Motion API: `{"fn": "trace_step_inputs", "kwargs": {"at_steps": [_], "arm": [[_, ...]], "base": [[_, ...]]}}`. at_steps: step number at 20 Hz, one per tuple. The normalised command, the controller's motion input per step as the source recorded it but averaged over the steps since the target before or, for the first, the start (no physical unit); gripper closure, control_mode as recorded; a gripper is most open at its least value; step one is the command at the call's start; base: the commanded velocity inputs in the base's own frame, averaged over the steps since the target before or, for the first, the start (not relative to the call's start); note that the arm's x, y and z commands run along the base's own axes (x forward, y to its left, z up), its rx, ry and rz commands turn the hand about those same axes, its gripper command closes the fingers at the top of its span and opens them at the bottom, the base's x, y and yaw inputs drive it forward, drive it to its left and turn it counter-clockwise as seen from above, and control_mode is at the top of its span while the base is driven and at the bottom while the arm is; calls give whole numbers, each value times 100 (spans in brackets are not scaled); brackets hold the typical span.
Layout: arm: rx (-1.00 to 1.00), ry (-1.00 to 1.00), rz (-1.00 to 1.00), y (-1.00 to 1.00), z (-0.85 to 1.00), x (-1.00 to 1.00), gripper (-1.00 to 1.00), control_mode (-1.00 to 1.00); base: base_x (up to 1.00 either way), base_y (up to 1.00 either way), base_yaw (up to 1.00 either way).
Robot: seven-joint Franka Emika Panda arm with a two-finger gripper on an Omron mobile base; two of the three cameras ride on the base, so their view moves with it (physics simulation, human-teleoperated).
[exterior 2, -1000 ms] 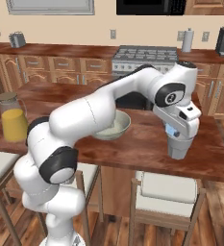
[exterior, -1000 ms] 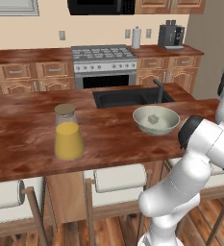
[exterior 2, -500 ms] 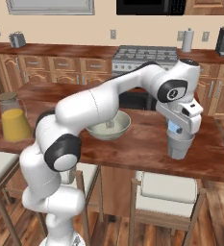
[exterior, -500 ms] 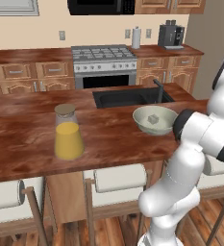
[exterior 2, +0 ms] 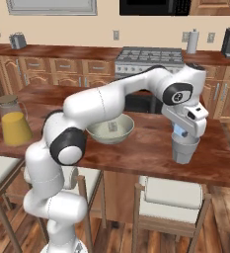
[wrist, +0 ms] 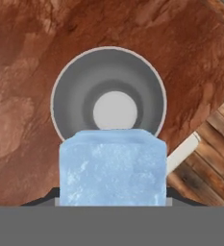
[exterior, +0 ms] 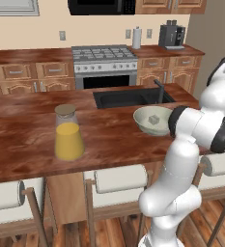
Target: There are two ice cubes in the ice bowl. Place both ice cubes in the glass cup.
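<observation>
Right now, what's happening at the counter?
The arm's tool holds one ice cube directly above the glass cup, which stands on the wooden counter near its front edge. The cup looks empty inside. The other ice cube lies in the ice bowl, further along the counter beside the sink. So the first cube is about to go in.

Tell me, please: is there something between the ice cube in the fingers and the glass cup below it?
Nothing visible. In the hand view the held ice cube hangs directly over the open mouth of the glass cup, whose inside looks empty.
</observation>
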Motion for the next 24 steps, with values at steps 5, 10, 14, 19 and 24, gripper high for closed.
{"fn": "trace_step_inputs", "kwargs": {"at_steps": [5, 10, 14, 19, 24], "arm": [[-4, 0, 0, 0, -21, 19, 100, -100], [-6, 0, 0, 0, -14, 21, 100, -100], [-6, 0, 0, -1, -8, 12, 100, -100], [-3, 0, 0, -3, -5, 2, 100, -100], [0, 0, 0, -7, -4, 0, 100, -100]], "base": [[0, 0, 0], [0, 0, 0], [0, 0, 0], [0, 0, 0], [0, 0, 0]]}}
